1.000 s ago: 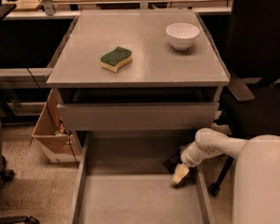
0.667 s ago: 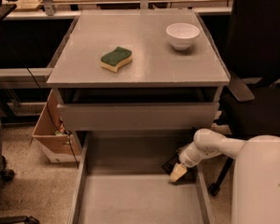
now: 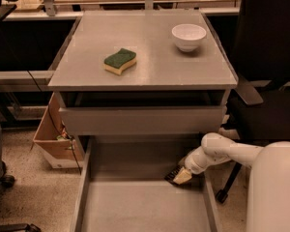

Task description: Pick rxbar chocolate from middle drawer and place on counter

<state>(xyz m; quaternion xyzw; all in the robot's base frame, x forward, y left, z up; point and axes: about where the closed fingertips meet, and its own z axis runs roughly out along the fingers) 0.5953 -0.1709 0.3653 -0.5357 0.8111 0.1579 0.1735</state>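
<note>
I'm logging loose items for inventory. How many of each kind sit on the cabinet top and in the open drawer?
Sponge: 1, on the counter
Bowl: 1, on the counter
Rxbar chocolate: 1, in the middle drawer, at the gripper near the drawer's right wall
Total: 3

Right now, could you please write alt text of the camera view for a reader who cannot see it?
The robot's gripper is down at the dark rxbar chocolate, near the right wall of the open middle drawer. On the grey counter above sit a green-and-yellow sponge and a white bowl.
</note>
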